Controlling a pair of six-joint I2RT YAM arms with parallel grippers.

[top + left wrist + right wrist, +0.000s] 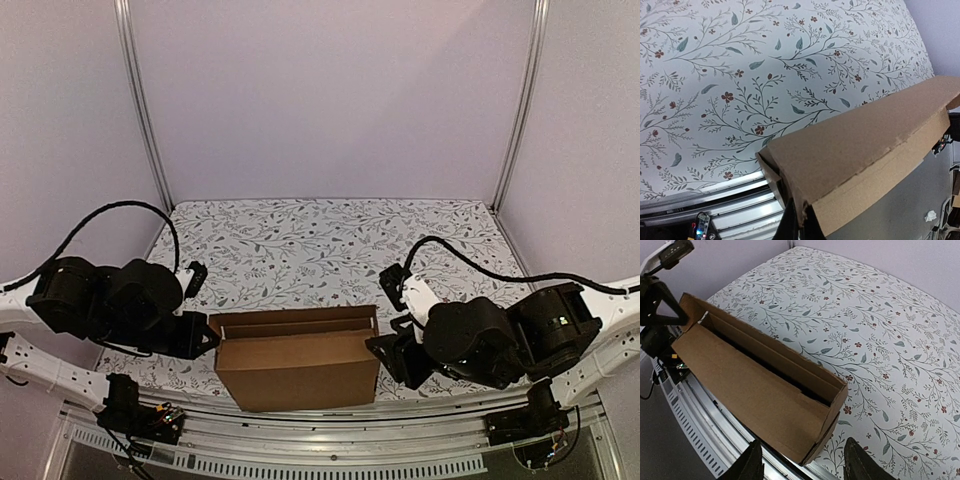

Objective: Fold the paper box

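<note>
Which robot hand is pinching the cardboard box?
The left end effector: it is shut on the paper box, while the right end effector stands open.

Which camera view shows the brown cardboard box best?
The right wrist view: the brown cardboard box lies whole, its open inside visible. The top external view shows the box small, mostly its front wall. The left wrist view shows only the outside, close and cropped.

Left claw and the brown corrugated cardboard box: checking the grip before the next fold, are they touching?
Touching. The left wrist view shows the left claw closed on an edge of the brown corrugated cardboard box, no gap.
</note>
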